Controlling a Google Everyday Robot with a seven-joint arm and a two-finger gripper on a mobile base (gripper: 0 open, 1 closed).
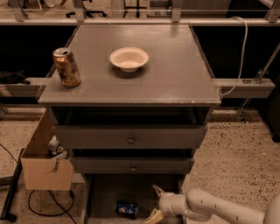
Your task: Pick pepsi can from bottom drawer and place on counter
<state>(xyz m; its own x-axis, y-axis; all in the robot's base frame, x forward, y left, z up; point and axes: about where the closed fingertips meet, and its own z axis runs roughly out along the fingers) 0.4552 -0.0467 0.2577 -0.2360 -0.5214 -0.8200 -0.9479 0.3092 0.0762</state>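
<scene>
Just left of splayed claw (154, 203), pepsi can (126, 209)

I am working in what is looking like a robotics lab or test bay. A freestanding matte grey drawer cabinet (131, 140) is sitting alone on a speckled terrazzo floor (236, 148), with grey metal rails (245, 85) and upright posts (176, 8) running behind it across the top of the frame. A thin white cable (245, 43) is hanging at the upper right. Black cords (39, 205) are trailing over the floor at lower left, just beside an open brown cardboard box (43, 173). My tan two-finger gripper (154, 203), fingers spread, is reaching over the flat grey bottom drawer (109, 192) at the lower middle of the frame.
</scene>
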